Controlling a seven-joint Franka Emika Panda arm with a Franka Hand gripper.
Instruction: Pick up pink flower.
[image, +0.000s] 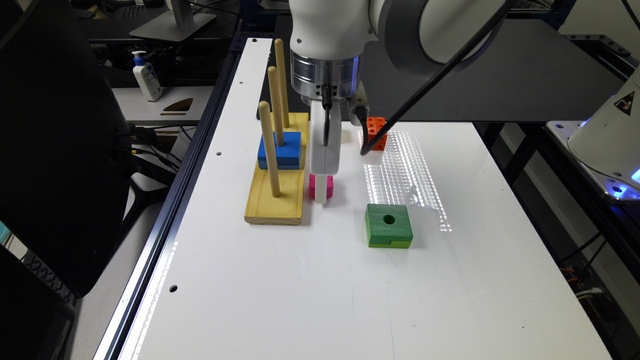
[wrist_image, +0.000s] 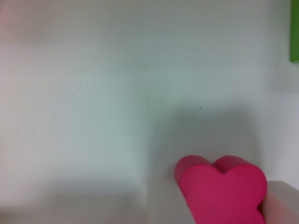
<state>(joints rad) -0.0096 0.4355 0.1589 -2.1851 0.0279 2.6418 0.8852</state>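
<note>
Now, going left to right across the exterior view: the wooden peg board (image: 277, 200) with its blue block (image: 280, 149), then the gripper (image: 323, 192) lowered over the pink flower (image: 314, 187) at mid-frame, then the green square block (image: 389, 226). In the wrist view, pale fingers (wrist_image: 164, 199) flank the flower on both sides; whether they already clamp it I cannot tell. Best to squeeze squarely across opposite lobes before lifting straight up.

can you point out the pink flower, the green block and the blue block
pink flower (wrist_image: 224, 193): wrist view, on its flat top
green block (image: 388, 227): exterior view, top face beside the hole
blue block (image: 287, 150): exterior view, front face
</note>
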